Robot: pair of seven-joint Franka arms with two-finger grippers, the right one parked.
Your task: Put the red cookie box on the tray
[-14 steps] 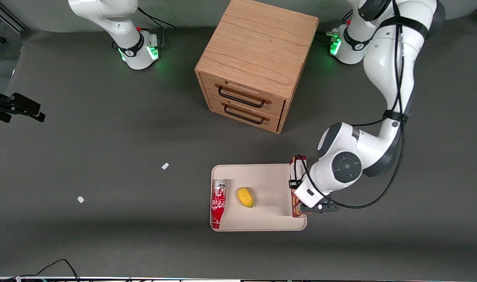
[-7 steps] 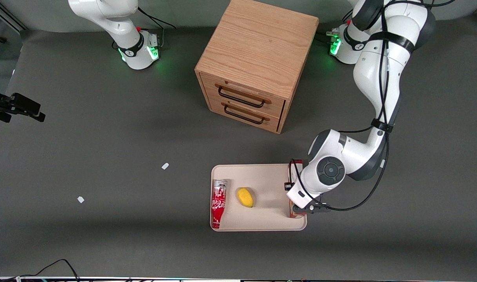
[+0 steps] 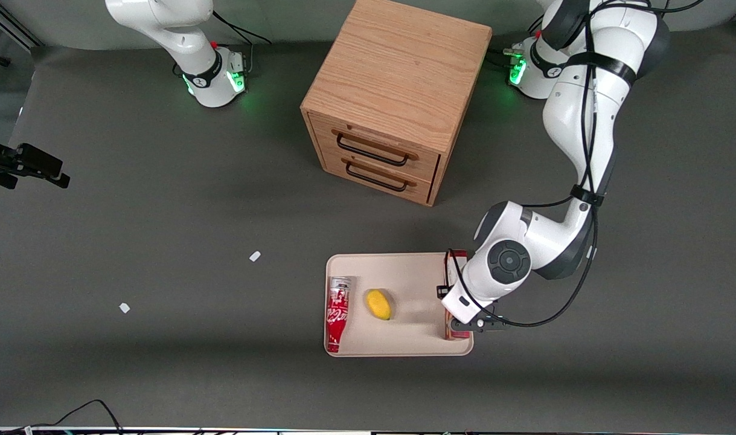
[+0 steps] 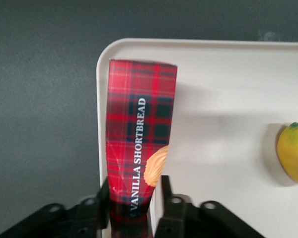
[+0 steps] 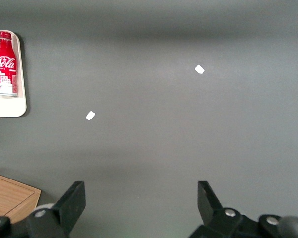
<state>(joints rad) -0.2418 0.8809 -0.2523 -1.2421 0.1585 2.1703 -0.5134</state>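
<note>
The red cookie box (image 3: 457, 258), a red tartan carton with a cookie picture, lies lengthwise along the cream tray's (image 3: 404, 338) edge toward the working arm's end. My left gripper (image 3: 456, 305) is over it, mostly hidden under the wrist in the front view. In the left wrist view the gripper (image 4: 135, 191) is opening around the near end of the box (image 4: 139, 119), one black finger on each long side. The box lies just inside the tray's rim (image 4: 100, 89), close above or on the tray floor; I cannot tell which.
A red-and-white drink bottle (image 3: 337, 314) and a yellow lemon (image 3: 378, 304) lie on the tray, toward the parked arm's end. A wooden two-drawer cabinet (image 3: 392, 90) stands farther from the front camera. Two white scraps (image 3: 255, 256) (image 3: 124, 307) lie on the grey table.
My left gripper has lowered the box toward the tray floor.
</note>
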